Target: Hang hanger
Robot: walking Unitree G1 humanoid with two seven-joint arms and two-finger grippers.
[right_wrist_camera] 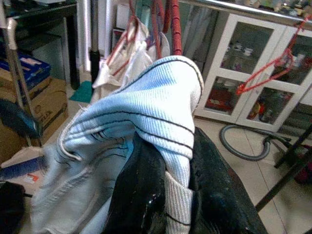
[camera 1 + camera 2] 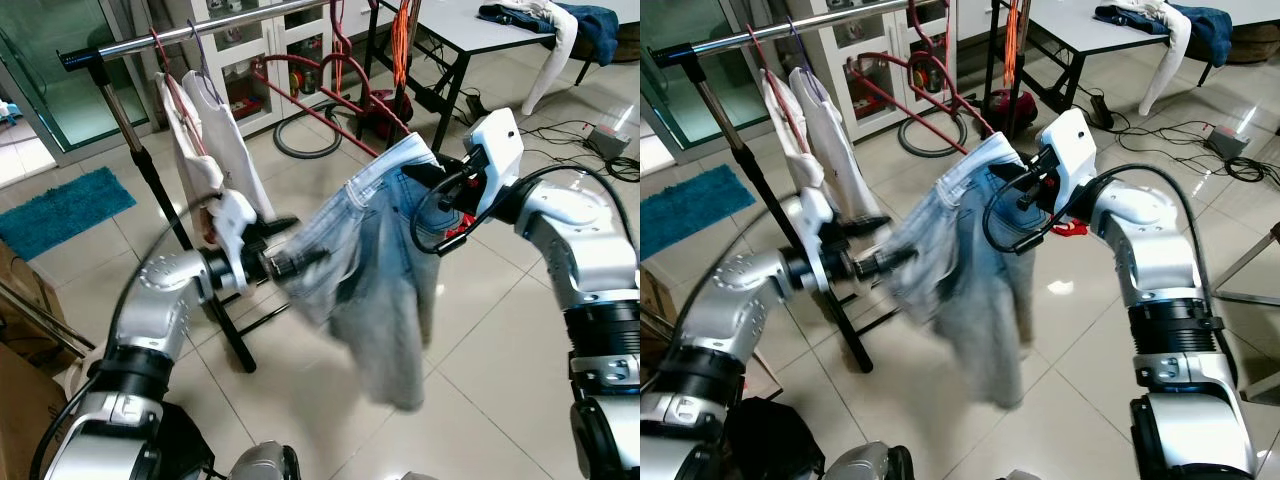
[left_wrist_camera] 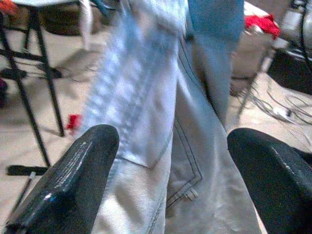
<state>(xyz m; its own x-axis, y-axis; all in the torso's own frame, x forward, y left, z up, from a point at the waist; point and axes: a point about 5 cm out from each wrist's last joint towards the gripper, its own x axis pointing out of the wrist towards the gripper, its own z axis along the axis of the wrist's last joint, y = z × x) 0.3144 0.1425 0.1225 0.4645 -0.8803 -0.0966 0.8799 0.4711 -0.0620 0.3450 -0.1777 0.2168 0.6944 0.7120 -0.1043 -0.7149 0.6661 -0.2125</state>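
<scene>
The right tool (image 2: 1032, 190) is clamped on the waistband of the light blue jeans (image 2: 375, 265), at centre frame. The left tool (image 3: 170, 180) stands open with the denim between its fingers, lower left of the right one. The clothes rail (image 2: 180, 36) runs across the upper left, nearer the left arm; no hanger visibly carries the jeans.

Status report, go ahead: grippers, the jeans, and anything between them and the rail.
Right gripper shut on jeans waistband. Left gripper open around jeans, fabric between fingers. Jeans hang between both arms, short of rail. White garment already hangs on rail.
</scene>
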